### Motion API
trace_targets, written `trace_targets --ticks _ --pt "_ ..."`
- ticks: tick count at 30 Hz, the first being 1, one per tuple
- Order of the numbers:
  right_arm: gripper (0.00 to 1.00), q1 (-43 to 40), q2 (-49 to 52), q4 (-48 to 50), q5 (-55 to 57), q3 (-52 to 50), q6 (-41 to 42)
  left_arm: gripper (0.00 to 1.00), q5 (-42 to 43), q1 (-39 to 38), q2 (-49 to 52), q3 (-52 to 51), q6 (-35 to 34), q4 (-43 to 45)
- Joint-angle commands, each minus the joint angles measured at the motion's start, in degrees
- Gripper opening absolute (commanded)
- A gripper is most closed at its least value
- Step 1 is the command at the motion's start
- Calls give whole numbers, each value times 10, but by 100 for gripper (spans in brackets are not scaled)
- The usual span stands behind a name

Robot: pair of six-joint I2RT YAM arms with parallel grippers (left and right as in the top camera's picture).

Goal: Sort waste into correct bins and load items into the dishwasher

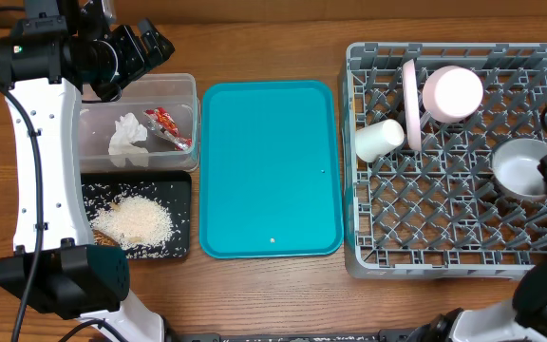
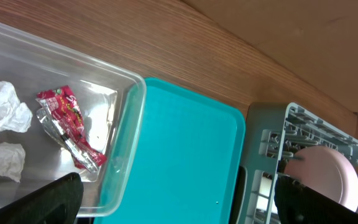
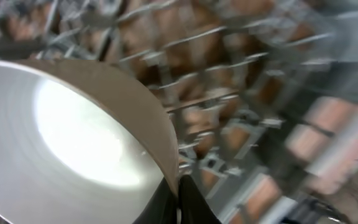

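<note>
My right pincer (image 3: 178, 198) is shut on the bowl (image 3: 73, 137) rim, so I can seat it in the rack (image 3: 247, 106).

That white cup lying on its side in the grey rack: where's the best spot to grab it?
Probably across its middle, from straight above. The cup lies sideways by the rack's left wall, so its round body faces up, while the upright pink plate crowds its right end.
</note>
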Motion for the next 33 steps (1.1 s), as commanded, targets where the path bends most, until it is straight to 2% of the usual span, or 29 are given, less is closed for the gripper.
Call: trace_targets --ticks 1,5,10,22,33 --pt "4 46 -42 -30 184 21 109 100 -3 -1 -4 7 17 0" --pt "4 145 -38 -114 319 20 205 100 -4 -1 -4 7 17 0" --pt "4 257 -35 -119 386 -4 203 100 -3 -1 -4 7 17 0" --pt "4 254 -28 -119 417 -146 215 100 -3 -1 -4 7 17 0" --pt "4 255 -21 -120 295 -150 219 100 -3 -1 -4 7 17 0"
